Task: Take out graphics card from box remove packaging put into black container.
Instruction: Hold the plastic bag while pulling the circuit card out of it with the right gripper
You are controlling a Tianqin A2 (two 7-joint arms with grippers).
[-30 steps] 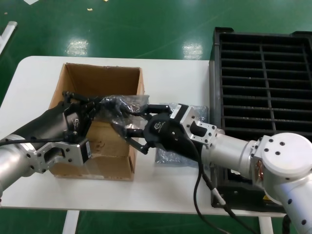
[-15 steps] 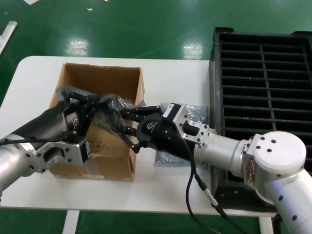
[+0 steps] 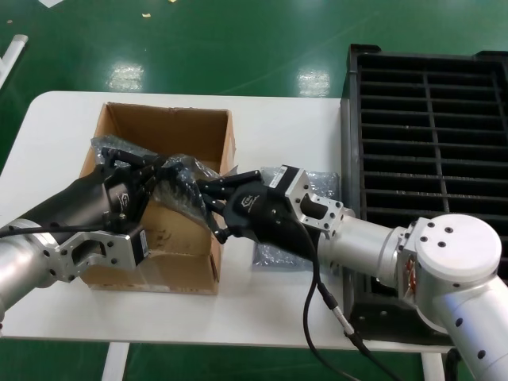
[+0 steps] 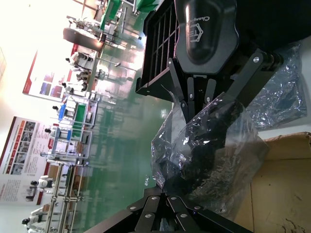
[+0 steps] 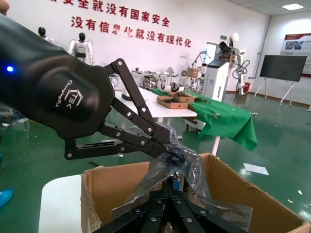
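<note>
Bagged card gripped from both sides above the box

The graphics card (image 5: 175, 184) sits inside the packaging (image 3: 181, 189), over the box (image 3: 159, 198). Left gripper (image 3: 152, 176) and right gripper (image 3: 208, 205) both pinch the bag; the right has moved closer since. The black container (image 3: 429, 127) lies beyond the right gripper.

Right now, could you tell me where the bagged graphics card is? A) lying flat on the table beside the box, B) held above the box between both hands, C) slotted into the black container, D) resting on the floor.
B: the packaging around the graphics card is pinched by the left hand and the right hand over the open box, away from the black container.
</note>
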